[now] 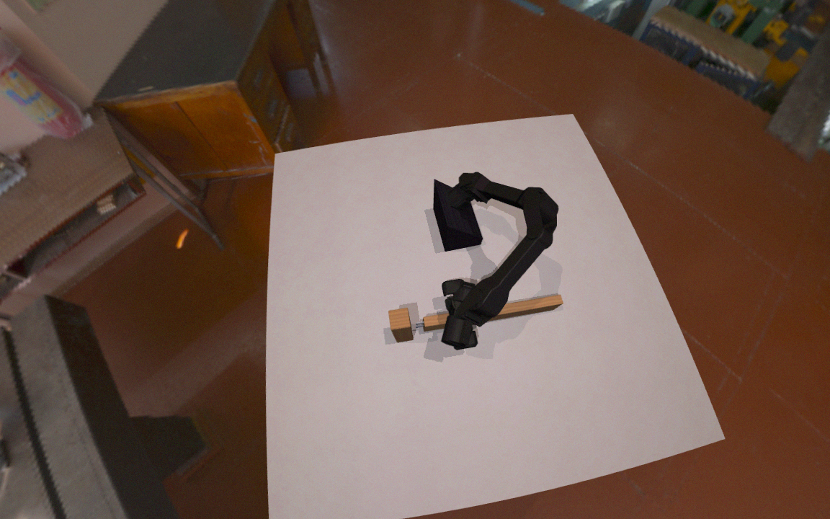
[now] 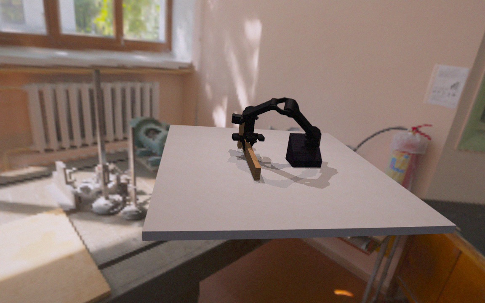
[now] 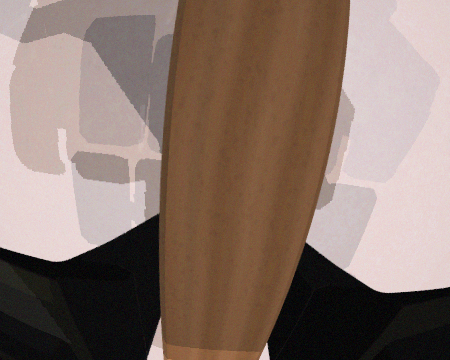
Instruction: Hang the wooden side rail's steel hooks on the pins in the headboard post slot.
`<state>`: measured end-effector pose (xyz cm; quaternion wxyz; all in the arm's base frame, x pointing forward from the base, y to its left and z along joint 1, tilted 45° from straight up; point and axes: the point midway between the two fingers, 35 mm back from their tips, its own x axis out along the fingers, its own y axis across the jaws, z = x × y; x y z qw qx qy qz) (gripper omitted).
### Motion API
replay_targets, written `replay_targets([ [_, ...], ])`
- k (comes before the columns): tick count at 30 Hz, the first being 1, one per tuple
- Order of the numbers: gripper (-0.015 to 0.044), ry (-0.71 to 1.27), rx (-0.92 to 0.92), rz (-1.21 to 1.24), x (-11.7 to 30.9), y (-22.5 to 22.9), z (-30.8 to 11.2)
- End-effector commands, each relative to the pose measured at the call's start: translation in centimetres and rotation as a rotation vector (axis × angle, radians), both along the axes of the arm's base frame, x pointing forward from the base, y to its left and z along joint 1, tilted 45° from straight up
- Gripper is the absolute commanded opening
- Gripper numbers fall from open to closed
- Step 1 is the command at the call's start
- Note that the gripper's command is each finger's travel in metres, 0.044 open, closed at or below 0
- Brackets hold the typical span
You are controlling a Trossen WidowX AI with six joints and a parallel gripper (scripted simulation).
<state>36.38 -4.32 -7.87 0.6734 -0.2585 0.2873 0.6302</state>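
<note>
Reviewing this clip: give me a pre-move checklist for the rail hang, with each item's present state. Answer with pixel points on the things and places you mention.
1. Gripper [image 1: 458,327] [image 2: 247,144] [image 3: 221,219] shut on the rail [image 1: 527,307] [image 2: 253,162] [image 3: 250,165]: ok.
2. Hook end facing the headboard post [image 1: 401,324] [image 2: 241,131]: ok.
3. Post upright: ok.
4. Steel hooks [image 1: 418,325] seated on the pins: not ok; they show in the gap between rail and post.
5. Hooks at the right height for the pins: cannot tell; slot out of sight.
6. Far end resting on the table: cannot tell.
</note>
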Motion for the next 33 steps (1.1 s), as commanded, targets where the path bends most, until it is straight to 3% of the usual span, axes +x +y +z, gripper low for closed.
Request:
replay_targets([
  [1,0.0000,-0.009,-0.005,-0.008,0.10,-0.56,0.26],
  [33,0.0000,-0.009,-0.005,-0.008,0.19,-0.82,0.36],
])
